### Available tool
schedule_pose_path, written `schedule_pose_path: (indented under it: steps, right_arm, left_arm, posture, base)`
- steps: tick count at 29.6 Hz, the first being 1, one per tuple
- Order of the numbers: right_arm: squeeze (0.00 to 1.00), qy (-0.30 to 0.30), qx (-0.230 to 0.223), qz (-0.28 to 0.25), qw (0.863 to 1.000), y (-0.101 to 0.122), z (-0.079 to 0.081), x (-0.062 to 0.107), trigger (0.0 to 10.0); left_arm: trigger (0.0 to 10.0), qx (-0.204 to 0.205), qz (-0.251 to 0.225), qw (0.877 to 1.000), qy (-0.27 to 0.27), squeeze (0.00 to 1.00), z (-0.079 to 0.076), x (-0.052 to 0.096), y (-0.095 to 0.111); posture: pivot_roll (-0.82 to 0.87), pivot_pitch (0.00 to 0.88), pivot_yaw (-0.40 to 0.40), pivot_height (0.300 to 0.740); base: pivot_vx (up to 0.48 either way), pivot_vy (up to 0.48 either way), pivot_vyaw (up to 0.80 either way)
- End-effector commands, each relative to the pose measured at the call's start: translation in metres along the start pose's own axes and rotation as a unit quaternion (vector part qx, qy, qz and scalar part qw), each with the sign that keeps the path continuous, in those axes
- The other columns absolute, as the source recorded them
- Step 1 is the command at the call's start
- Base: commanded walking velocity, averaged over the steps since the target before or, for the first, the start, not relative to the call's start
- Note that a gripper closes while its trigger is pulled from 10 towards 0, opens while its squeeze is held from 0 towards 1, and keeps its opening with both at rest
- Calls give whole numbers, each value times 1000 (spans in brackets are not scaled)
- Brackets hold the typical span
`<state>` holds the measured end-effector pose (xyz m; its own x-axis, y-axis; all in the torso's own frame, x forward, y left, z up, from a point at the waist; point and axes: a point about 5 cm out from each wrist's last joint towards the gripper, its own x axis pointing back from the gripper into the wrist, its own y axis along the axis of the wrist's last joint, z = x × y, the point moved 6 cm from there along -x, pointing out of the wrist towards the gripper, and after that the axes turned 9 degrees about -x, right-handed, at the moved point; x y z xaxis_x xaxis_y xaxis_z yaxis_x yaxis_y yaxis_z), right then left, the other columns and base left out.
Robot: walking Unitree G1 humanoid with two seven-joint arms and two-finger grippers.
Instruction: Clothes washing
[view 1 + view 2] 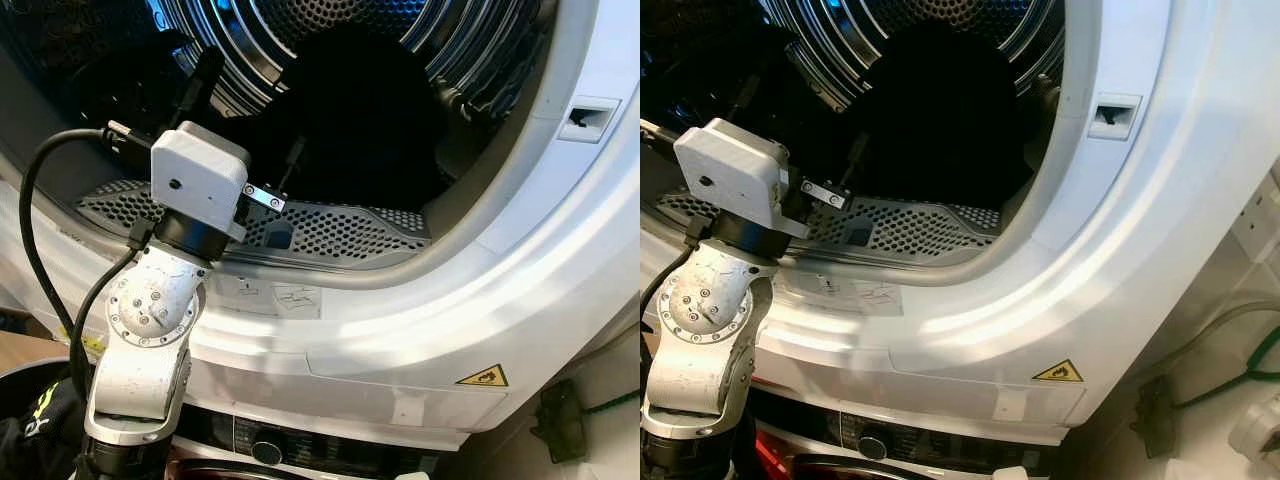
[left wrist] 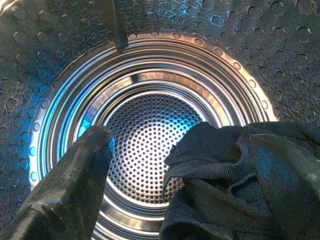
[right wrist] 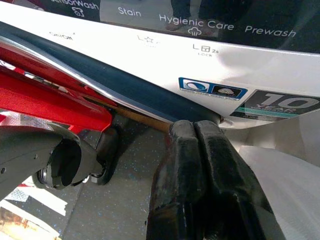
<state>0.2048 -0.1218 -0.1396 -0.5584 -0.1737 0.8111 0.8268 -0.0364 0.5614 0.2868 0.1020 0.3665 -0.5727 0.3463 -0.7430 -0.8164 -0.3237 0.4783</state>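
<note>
Drum (image 2: 150, 135): perforated, ribbed steel.
Garment (image 2: 240, 185): dark knit, crumpled.
Left gripper (image 2: 150, 200): spread wide, garment behind one finger.
Right gripper (image 3: 200, 150): closed, empty.

Both head views look forward and down from close range at the open drum (image 1: 330, 110) of a white machine, sharing its perforated lip (image 1: 330, 230) and yellow warning sticker (image 1: 1058, 372). The left wrist view sits inside the drum mouth, facing its dotted back wall (image 2: 147, 145). The right wrist view looks along its fingers (image 3: 200, 175), seemingly low, at a printed control panel (image 3: 200, 30).
</note>
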Motion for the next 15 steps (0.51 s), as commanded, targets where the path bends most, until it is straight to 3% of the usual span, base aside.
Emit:
schedule_pose_path:
  steps: [1,15]
  right_arm:
    - [0,1,-6,3,1000,-2,1,0,10000]
    - [0,1,-5,6,1000,-5,0,1,10000]
  left_arm:
    - [10000,-2,-4,1000,1,0,2,-3,2]
    - [10000,-5,-4,1000,6,0,4,-3,3]
  posture:
    - [230,0,-14,740]
    - [233,0,-15,740]
  base:
    - [0,0,0]
    - [0,0,0]
